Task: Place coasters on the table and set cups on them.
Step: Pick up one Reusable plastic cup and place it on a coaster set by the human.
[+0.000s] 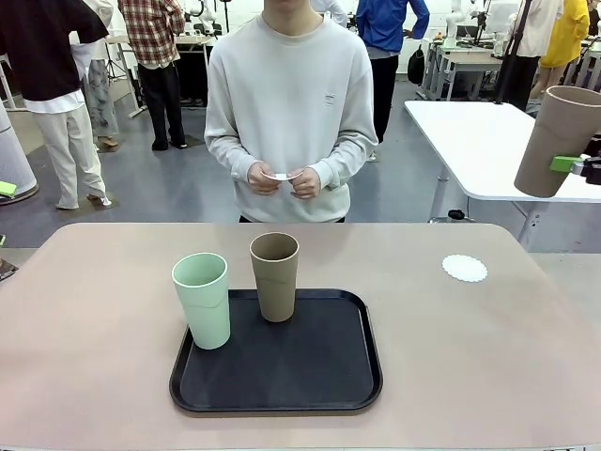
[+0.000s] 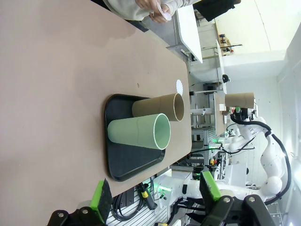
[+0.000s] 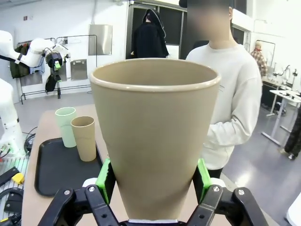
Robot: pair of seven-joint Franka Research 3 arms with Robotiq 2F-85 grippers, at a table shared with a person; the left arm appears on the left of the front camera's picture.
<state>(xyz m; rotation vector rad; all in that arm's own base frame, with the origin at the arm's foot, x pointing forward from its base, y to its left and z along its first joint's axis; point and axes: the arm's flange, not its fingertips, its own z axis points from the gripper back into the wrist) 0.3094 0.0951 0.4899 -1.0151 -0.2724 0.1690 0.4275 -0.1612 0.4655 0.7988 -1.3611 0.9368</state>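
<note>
Tan cup [image 1: 556,141], tall, tapered, matte, no handle: clamped low on its wall between the green pads of the right gripper [image 3: 154,181], aloft and tilted off the table's right side. One coaster [image 1: 465,269], thin scalloped white paper, lies flat on the beige table [image 1: 94,310], near that side.

Step in hand, I judge: bringing cup to coaster. Next needs levelling, centring the base, a soft descent; paper may skid.

Mint cup [image 1: 203,299] and second tan cup [image 1: 275,275] stand upright on the black tray [image 1: 282,395]. Left gripper [image 2: 155,193] gapes, empty. Person's hands [image 1: 282,178] pinch something small and white, possibly another coaster.
</note>
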